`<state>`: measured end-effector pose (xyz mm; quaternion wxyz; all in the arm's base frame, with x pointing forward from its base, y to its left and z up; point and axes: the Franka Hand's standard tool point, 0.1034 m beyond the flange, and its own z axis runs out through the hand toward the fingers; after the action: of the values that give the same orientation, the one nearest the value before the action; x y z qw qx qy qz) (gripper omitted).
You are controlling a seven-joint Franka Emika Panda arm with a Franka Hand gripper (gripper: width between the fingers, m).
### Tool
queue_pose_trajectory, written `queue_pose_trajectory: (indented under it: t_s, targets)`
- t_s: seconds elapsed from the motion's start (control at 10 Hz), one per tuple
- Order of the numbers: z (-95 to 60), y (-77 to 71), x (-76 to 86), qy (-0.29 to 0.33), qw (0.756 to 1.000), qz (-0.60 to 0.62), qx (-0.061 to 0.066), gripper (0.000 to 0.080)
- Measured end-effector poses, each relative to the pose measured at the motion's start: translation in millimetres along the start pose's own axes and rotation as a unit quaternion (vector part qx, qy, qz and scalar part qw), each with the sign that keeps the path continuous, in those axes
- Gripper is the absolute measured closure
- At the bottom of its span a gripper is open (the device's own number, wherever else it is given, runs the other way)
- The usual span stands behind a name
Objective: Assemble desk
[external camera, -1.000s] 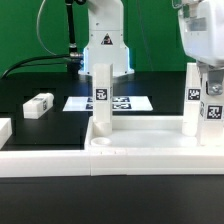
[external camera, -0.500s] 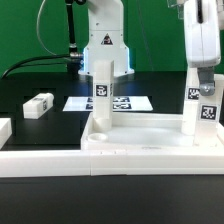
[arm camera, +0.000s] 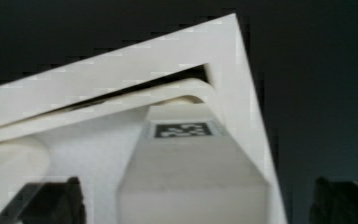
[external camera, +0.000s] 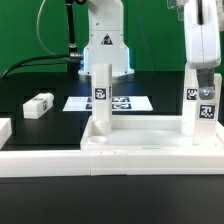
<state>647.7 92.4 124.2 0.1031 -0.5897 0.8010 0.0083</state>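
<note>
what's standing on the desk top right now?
Three square white post legs with black-and-white tags stand upright in the white tray-like desk top: one toward the exterior view's left, two at the right, the front one under the claw. Their seating is hidden by the rim.

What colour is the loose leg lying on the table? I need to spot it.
White, with a black-and-white tag; the leg shows best in the exterior view.

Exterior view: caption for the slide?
Three tagged legs stand in the desk top; a fourth leg lies loose beside the marker board.
</note>
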Motion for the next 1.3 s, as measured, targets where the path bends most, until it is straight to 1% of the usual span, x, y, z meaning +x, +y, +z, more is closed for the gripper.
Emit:
queue_pose_trajectory:
  t_s: [0.1, 0.2, 0.3, 0.9, 1.0, 1.2, 1.3]
  targets:
    - [-19.5, -4.8, 8.0, -0.009, 1.0, -0.012, 0.018, 0.0151]
    - [-30.4, -8.5, 18.3, -0.012, 0.999, -0.016, 0.024, 0.0151]
    - [-33.6, -12.4, 22.9, -0.012, 0.999, -0.014, 0.027, 0.0151]
    - [-30.1, -10.4, 22.6, -0.01, 0.999, -0.019, 0.025, 0.0151]
    - [-33.0, -12.5, 36.5, -0.004, 0.997, -0.073, 0.035, 0.0151]
    - [-44.7, -9.2, 67.1, -0.001, 0.992, -0.12, 0.038, 0.0151]
    - [-50.2, -8.2, 84.8, 0.004, 0.98, -0.195, 0.039, 0.0151]
